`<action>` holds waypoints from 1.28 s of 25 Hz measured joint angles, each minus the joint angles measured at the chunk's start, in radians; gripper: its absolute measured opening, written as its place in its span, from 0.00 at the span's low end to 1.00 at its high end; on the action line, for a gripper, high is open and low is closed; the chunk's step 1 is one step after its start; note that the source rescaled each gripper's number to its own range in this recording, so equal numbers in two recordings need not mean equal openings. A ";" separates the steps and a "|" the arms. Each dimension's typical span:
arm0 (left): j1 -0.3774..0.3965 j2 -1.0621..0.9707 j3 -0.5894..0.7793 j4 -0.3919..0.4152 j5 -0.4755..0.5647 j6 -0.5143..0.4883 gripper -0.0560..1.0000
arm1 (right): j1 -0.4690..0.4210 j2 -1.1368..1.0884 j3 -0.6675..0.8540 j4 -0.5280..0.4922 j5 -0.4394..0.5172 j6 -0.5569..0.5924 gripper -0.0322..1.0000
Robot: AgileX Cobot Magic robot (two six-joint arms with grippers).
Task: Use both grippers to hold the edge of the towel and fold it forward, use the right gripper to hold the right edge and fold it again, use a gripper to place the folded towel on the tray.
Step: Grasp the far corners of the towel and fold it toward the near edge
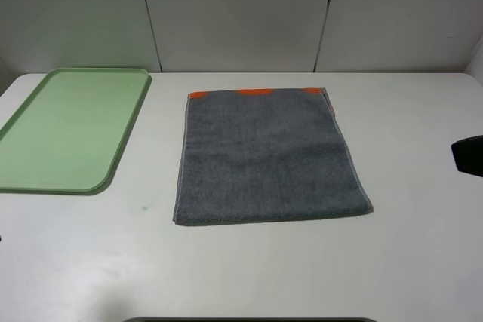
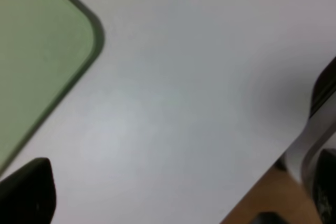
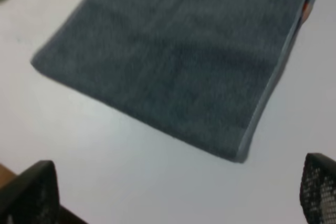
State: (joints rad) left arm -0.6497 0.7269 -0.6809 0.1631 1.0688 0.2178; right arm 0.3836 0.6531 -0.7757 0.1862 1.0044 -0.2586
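The dark grey towel [image 1: 268,156] lies flat in the middle of the white table, its orange band [image 1: 256,93] along the far end and the plain grey hem [image 1: 272,218] nearest the front. Its right edge [image 1: 351,152] runs straight. In the right wrist view the towel [image 3: 178,61] fills the upper part, and my right gripper [image 3: 176,203] hovers open off its near corner, nothing between its fingers [image 3: 31,195]. My left gripper [image 2: 173,192] is open over bare table beside the tray [image 2: 37,51], holding nothing. The green tray [image 1: 72,130] sits at the left.
A black part of my right arm [image 1: 468,154] pokes in at the table's right edge. White wall panels stand behind the table. The table's front edge [image 2: 262,177] shows in the left wrist view, with brown floor beyond it.
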 joint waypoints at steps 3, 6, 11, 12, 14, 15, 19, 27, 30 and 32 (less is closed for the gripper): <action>-0.068 0.042 0.000 0.056 -0.002 0.000 0.99 | 0.000 0.060 0.000 0.000 -0.003 -0.103 1.00; -0.140 0.088 0.000 0.123 -0.023 0.000 0.99 | 0.000 0.118 0.000 0.000 -0.019 -0.219 1.00; -0.238 0.158 0.000 0.219 -0.070 0.000 0.99 | 0.000 0.205 0.000 0.003 -0.033 -0.341 1.00; -0.238 0.158 0.000 0.219 -0.070 0.000 0.99 | 0.000 0.221 0.000 0.003 -0.034 -0.355 1.00; -0.280 0.199 0.000 0.262 -0.115 0.000 0.99 | 0.000 0.248 0.000 0.004 -0.034 -0.385 1.00; -0.288 0.213 0.000 0.272 -0.135 0.000 0.99 | 0.000 0.261 0.000 0.004 -0.035 -0.404 1.00; -0.301 0.279 0.000 0.293 -0.217 0.000 0.99 | 0.000 0.328 0.000 0.008 -0.044 -0.474 1.00; -0.301 0.457 0.000 0.295 -0.371 0.000 0.99 | 0.000 0.470 0.000 0.013 -0.075 -0.549 1.00; -0.301 0.518 0.000 0.304 -0.439 0.000 0.99 | 0.000 0.524 0.000 0.014 -0.115 -0.623 1.00; -0.301 0.562 0.000 0.316 -0.473 -0.001 0.99 | 0.000 0.546 0.000 0.014 -0.134 -0.658 1.00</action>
State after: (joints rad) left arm -0.9506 1.2893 -0.6809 0.4787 0.5955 0.2167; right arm 0.3836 1.1993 -0.7759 0.2001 0.8706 -0.9165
